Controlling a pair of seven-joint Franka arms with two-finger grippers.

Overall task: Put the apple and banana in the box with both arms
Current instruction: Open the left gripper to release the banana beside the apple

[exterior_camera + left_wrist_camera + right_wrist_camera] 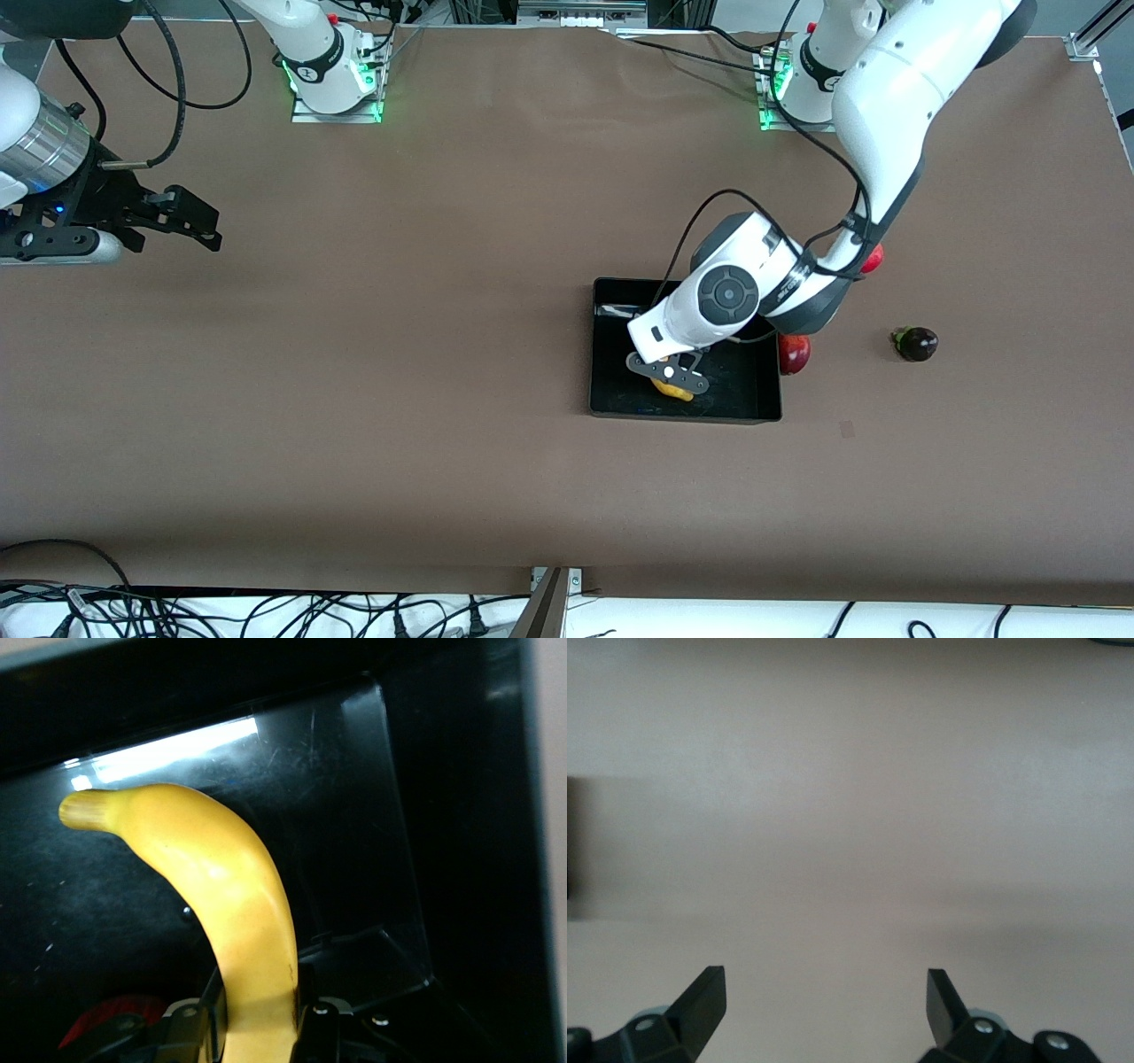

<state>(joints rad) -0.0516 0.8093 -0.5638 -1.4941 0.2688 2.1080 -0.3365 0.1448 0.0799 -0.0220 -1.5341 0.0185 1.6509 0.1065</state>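
Left claw (671, 379) holds the long curved yellow banana (674, 390) inside the shallow black plastic box (611, 403); small round red apple (795, 353) sits just beside the box wall on the worktop (443, 354).

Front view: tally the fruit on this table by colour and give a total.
Yellow: 1, the banana
Red: 2, a red fruit beside the box, and a second red fruit farther from the camera
Dark purple: 1, a dark purple fruit
Total: 4
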